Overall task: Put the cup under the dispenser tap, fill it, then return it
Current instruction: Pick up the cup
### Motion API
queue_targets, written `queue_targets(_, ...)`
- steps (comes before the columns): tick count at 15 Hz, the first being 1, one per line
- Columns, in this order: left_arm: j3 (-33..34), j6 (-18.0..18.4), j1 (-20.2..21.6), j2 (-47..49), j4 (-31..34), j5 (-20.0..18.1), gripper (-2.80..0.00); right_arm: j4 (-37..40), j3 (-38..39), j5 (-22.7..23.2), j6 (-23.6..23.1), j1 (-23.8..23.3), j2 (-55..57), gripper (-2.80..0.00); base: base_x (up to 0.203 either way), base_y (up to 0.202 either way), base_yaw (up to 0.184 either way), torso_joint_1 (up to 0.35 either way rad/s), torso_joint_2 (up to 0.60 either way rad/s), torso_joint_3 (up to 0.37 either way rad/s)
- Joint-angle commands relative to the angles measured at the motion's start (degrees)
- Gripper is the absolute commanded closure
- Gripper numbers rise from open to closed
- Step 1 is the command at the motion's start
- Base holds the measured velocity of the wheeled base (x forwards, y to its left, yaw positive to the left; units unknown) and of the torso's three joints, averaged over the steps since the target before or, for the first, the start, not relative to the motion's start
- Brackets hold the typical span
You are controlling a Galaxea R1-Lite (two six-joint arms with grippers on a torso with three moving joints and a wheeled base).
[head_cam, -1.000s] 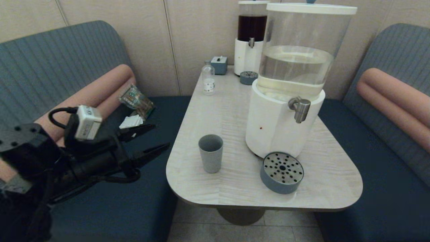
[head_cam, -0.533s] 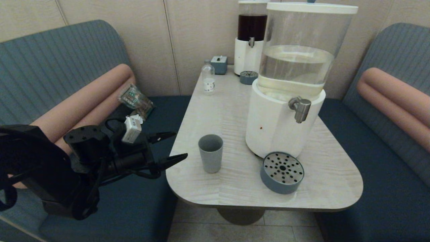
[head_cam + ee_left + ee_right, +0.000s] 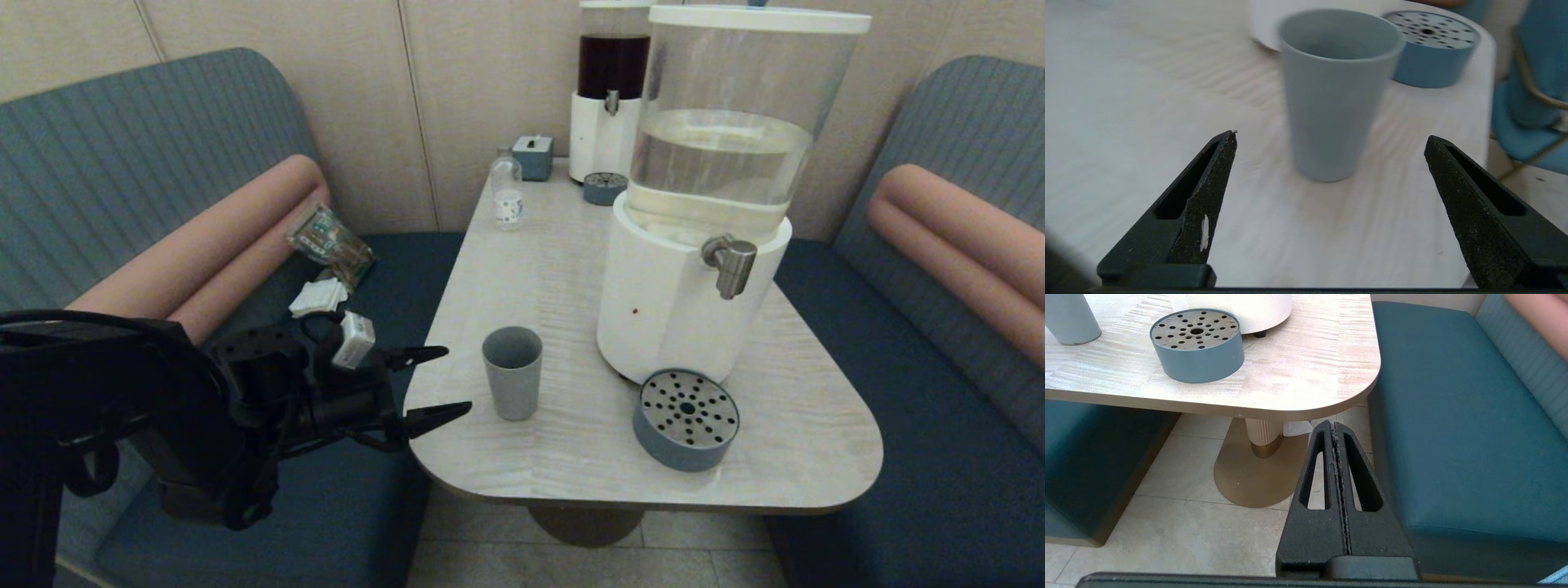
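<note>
The cup (image 3: 512, 371) stands upright on the tabletop (image 3: 571, 457), near its left edge, well apart from the dispenser tap (image 3: 729, 263), which juts from the white-based dispenser on the right. A low round tray (image 3: 685, 429) with a perforated top sits below the tap, right of the cup. The left claw (image 3: 445, 380) hovers at the tabletop's left edge, its fingers spread wide and pointed at the cup, which lies just ahead of the tips, between their lines, untouched. The right claw (image 3: 1335, 425) hangs low beside the seat, fingers pressed together on nothing
</note>
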Motion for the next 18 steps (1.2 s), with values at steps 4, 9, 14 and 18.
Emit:
queue_targets(4,-4.7,-0.7,-5.3,4.9,-0.5,-0.3,-2.80,0.0,0.1,0.0,0.0,0.0,0.1,0.00,0.000,0.000,0.000,0.000,0.00,0.000)
queue_targets(9,-11.5,-2.1,-8.1,9.3,-0.5,5.5,-2.80,0.0,0.1,0.0,0.0,0.0,0.1,0.00,0.000,0.000,0.000,0.000,0.00,0.000)
queue_targets(14,-16.3,-3.2,-10.2,12.2,-0.5,11.3,-2.80,0.0,0.1,0.0,0.0,0.0,0.1,0.00,0.000,0.000,0.000,0.000,0.00,0.000)
queue_targets(18,-20.6,-4.0,-11.1,14.2,-0.5,14.1,-2.80,0.0,0.1,0.0,0.0,0.0,0.1,0.00,0.000,0.000,0.000,0.000,0.00,0.000)
